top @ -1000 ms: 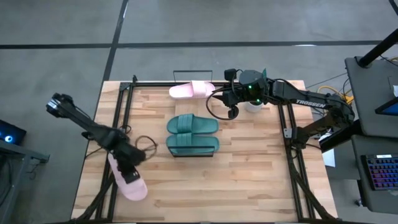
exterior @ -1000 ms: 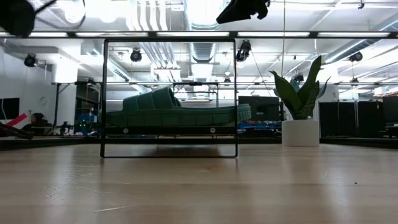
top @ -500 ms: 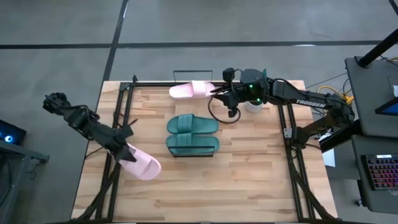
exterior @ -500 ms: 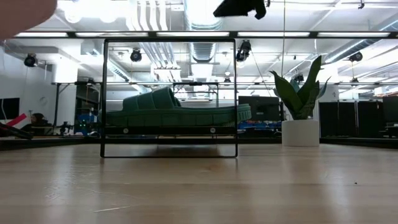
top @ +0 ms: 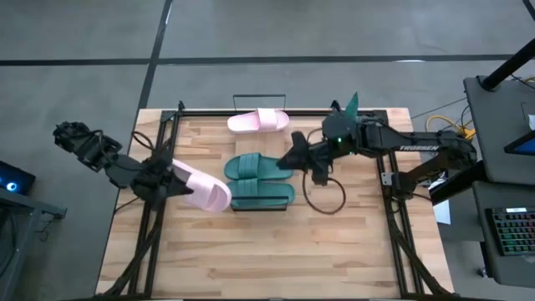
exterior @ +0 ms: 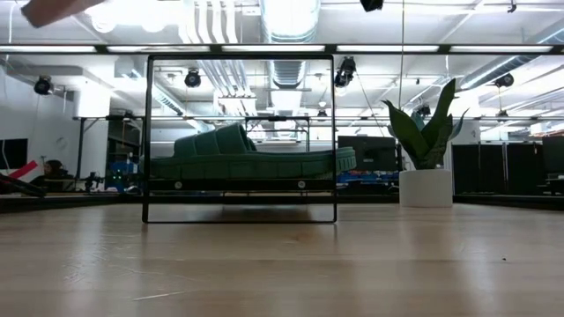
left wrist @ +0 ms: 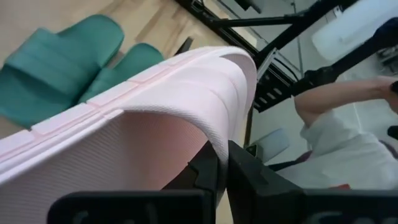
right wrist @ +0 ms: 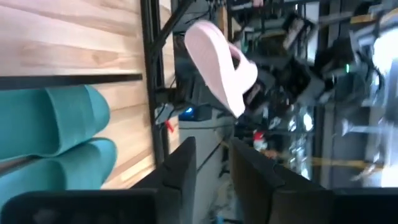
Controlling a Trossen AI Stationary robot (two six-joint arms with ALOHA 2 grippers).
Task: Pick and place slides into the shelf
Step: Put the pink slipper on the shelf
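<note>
Overhead, the left gripper (top: pixel 165 186) carries a pale pink slide (top: pixel 203 186) in the air, just beside the left end of the shelf (top: pixel 288 206), fingers clamped on the strap. Two dark teal slides (top: pixel 259 180) lie side by side on the shelf board. A second pink slide (top: pixel 258 121) rests on the shelf board's far end. The right gripper (top: pixel 292 159) hangs over the right end of the teal pair, holding nothing; its fingers read as slightly apart.

Low view: shelf frame (exterior: pixel 239 139) upright, one teal slide (exterior: pixel 251 157) visible on the raised board. Potted plant (exterior: pixel 426 145) stands right of it. A pink blur (exterior: pixel 53 9), likely the carried slide, sits high at the upper left.

Left wrist view: fingers (left wrist: pixel 214 171) pinched on the strap edge of the pink slide (left wrist: pixel 124 124); teal pair (left wrist: pixel 68 65) beyond. A person's sleeve (left wrist: pixel 345 146) shows off the desk.

Right wrist view: fingers (right wrist: pixel 180 165) with a narrow gap, nothing between them; the carried slide (right wrist: pixel 221 62) well off.

Judgement: the board has a free space between the teal pair and the second pink slide, so the carried slide probably belongs there. Keep it level, approach the open side, clear the thin frame, release only once the sole is supported.
</note>
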